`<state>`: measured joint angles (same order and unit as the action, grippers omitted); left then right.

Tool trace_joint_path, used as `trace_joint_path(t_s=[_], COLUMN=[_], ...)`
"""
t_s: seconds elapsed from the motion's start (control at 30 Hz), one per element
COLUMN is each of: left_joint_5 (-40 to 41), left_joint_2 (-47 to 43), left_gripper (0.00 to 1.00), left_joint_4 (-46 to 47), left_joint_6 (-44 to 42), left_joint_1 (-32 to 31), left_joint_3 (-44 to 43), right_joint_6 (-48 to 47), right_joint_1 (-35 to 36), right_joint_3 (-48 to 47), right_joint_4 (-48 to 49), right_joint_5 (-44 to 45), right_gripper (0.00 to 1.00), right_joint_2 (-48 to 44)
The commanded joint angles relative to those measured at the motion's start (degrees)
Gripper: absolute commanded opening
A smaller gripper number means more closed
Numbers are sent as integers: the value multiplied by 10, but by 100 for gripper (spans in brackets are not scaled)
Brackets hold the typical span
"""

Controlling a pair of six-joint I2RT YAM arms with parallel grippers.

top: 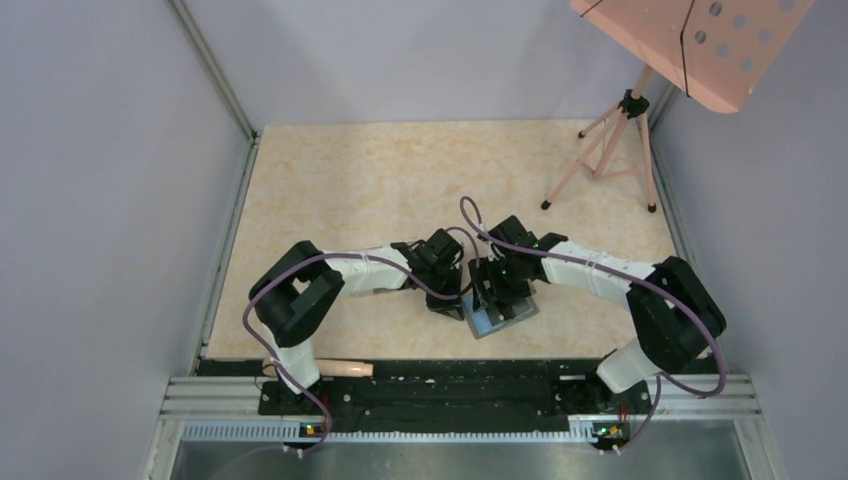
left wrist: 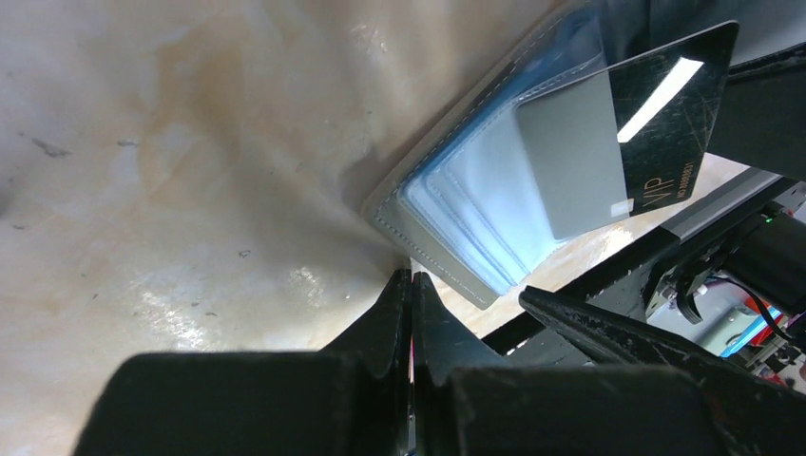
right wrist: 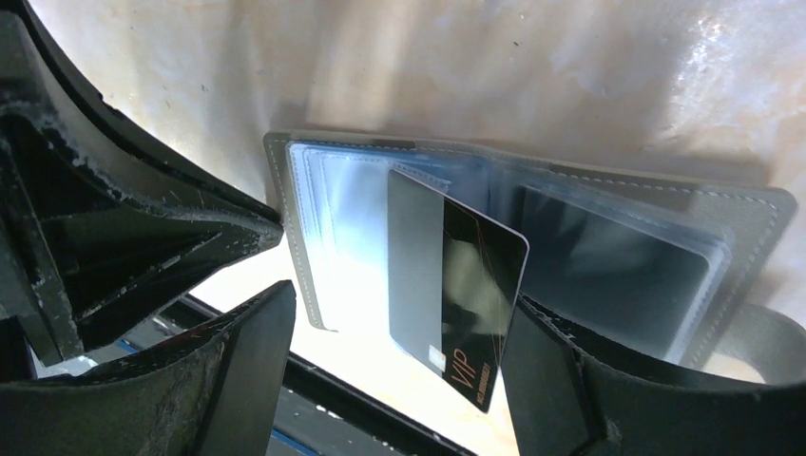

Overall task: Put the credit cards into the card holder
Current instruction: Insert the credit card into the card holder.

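The card holder (right wrist: 295,228), a gray bifold wallet with a blue-gray inside, lies open on the table near the front edge (top: 487,326). A black credit card (right wrist: 466,294) marked VIP stands partly in one of its clear pockets and sticks out toward me. My right gripper (right wrist: 399,356) is open around the card's free end, and the card's edge lies close against the right finger (right wrist: 546,375). A second dark card (right wrist: 608,275) sits behind the plastic of the other half. My left gripper (left wrist: 412,277) is shut on nothing, its tips at the card holder's gray edge (left wrist: 432,255).
A pink tripod (top: 603,150) stands at the back right under a pink perforated board (top: 700,40). Gray walls close in the table on both sides. A black and metal rail (top: 460,395) runs along the near edge, with a wooden stick (top: 335,368) on it.
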<state>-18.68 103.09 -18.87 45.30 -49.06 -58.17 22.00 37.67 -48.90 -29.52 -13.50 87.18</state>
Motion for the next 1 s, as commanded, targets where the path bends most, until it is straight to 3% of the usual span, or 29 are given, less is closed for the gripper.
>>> trace_joint_path(t_s=[0.0,0.07,0.23,0.3,0.63,0.97], left_joint_5=[-2,-7,-26,-23,10,11], left_joint_2=[16,9,-41,-62,-72,-35], left_gripper=[0,0,25,29,26,13], left_joint_4=[39,50,121,130,72,45], left_joint_6=[5,9,34,41,34,23], left_joint_1=[1,3,10,12,13,12], left_joint_3=[-8,-1,44,55,29,18], right_joint_6=[-33,-36,-27,-22,-9,-16], right_joint_1=[16,16,16,16,16,16], right_joint_3=[-24,-24,-15,-13,-32,-18], right_joint_4=[-12,-13,-2,-2,-47,-29], right_joint_5=[22,25,11,12,59,60], right_gripper=[75,77,79,79,79,78], right_joint_2=[-37,-44,-46,-48,-72,-36])
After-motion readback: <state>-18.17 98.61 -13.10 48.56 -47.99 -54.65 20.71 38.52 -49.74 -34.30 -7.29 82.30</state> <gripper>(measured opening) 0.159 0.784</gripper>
